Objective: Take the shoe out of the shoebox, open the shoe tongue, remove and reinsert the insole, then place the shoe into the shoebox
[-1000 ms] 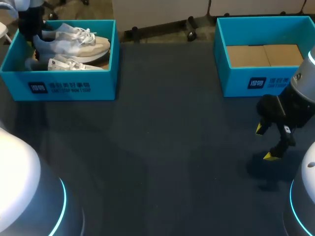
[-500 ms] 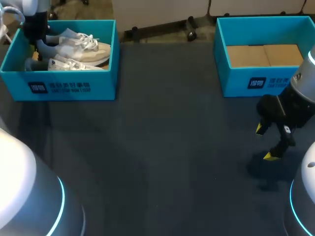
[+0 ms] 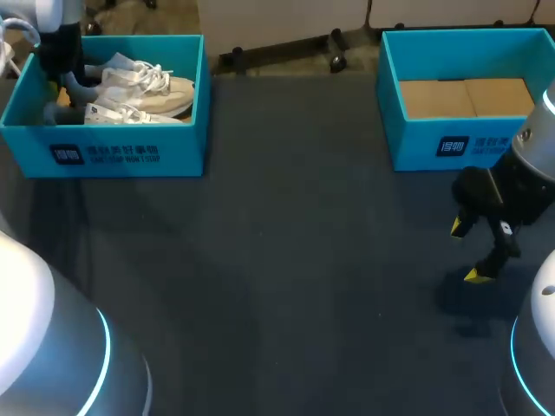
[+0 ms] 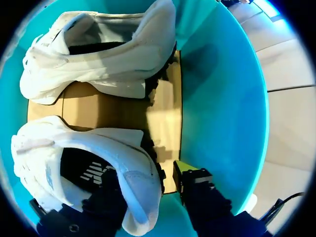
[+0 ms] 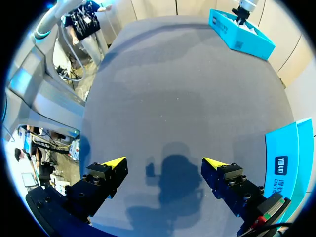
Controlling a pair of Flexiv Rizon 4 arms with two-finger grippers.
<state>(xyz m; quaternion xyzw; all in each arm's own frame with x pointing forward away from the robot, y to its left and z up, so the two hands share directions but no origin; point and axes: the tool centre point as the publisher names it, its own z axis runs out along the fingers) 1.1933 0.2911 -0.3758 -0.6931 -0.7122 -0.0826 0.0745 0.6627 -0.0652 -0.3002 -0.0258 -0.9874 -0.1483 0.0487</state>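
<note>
Left tool (image 4: 143,182): releasing the heel of a white shoe (image 4: 74,163), one finger (image 4: 106,197) inside the collar, the yellow-tipped one outside.
First shoe: inside the left shoebox (image 3: 113,156), by its far left corner, toe toward the box's right wall (heel hidden behind the left arm (image 3: 59,43) in the head view).
Second shoe (image 4: 98,54): same box, ahead of the left tool, lying beside the first one, bare cardboard floor between them.
Left shoebox: far left corner of the surface (image 3: 286,260).
Right tool (image 3: 465,251): released, fingers spread, hovering over the surface near its right edge.
Right shoebox (image 3: 434,143): far right corner, just beyond the right tool, cardboard floor showing.
</note>
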